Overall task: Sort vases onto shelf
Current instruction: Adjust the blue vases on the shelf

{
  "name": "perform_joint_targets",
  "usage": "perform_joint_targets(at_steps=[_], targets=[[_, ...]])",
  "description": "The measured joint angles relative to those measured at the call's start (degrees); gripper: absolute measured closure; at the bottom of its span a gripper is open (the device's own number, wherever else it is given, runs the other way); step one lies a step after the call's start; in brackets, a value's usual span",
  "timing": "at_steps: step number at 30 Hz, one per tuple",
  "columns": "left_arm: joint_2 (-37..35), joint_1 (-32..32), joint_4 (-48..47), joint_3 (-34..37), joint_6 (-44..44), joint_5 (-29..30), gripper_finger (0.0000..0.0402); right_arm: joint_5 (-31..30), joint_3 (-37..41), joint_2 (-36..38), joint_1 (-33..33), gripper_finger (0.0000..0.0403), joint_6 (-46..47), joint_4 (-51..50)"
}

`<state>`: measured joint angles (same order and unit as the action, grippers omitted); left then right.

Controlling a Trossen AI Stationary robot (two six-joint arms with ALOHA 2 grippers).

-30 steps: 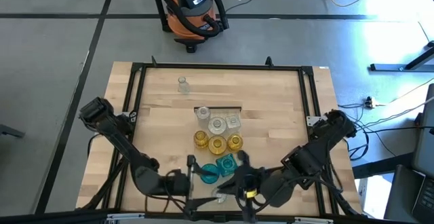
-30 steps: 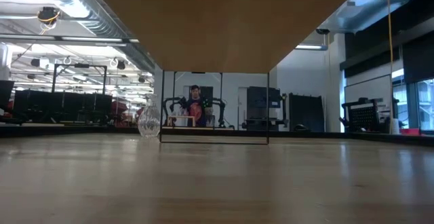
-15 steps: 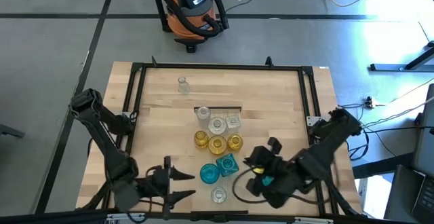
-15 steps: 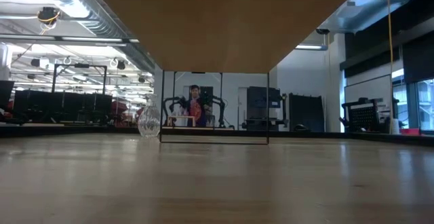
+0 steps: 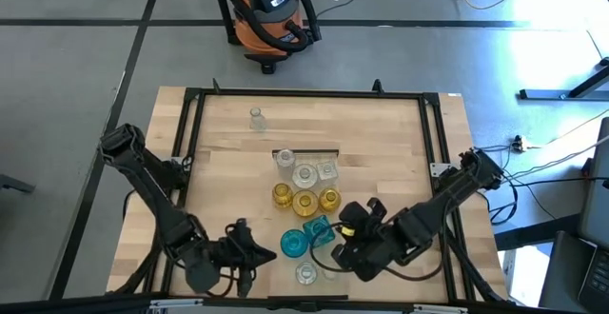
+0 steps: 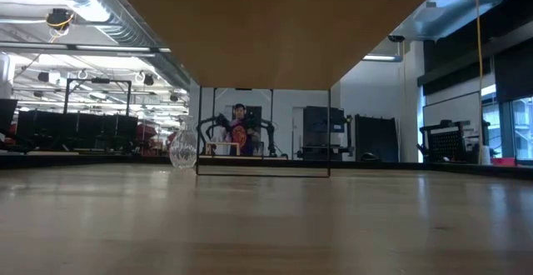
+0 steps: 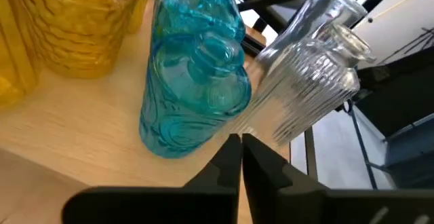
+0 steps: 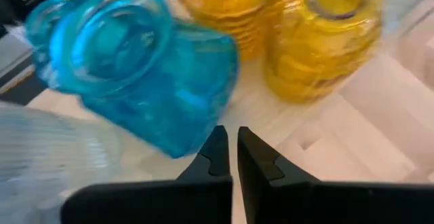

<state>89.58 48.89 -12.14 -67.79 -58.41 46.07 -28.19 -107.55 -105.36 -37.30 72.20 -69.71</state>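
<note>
You're looking at the slatted tabletop [image 5: 400,152] with the shelf [image 5: 306,150] sitting near its middle; its top is showing from above between two black bars, long axis running front-back across the table, and in the low view its pale underside [image 6: 275,25] is filling the top of the picture. The vases [image 5: 304,200] are standing in a tight column on the shelf, running toward the near edge: clear ones at the far end, three amber ones [image 5: 282,195] next, then two teal ones [image 5: 294,244], and two clear vases [image 5: 305,274] nearest the edge. All are standing upright, necks pointing up. One more clear vase [image 5: 256,118] is standing alone, well apart near the far left; it's also showing upright in the low view [image 6: 183,147]. Your left gripper [image 5: 249,250] is sitting just left of the round teal vase, fingers clenched together on nothing [image 7: 239,161]. Your right gripper [image 5: 344,243] is sitting just right of the square teal vase, fingers nearly touching, gripping nothing [image 8: 228,153].
</note>
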Motion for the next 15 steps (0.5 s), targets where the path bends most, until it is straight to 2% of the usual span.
perform_joint_targets(at_steps=[8,15], targets=[[0.0,-2.03,0.04,0.0,0.0,-1.61,0.0396,3.4,0.0,0.0,0.74,0.0403,-3.51,6.24],[0.02,-2.58,0.04,0.0,0.02,-1.78,0.0399,3.82,0.02,0.0,1.13,0.0403,-5.72,9.15]])
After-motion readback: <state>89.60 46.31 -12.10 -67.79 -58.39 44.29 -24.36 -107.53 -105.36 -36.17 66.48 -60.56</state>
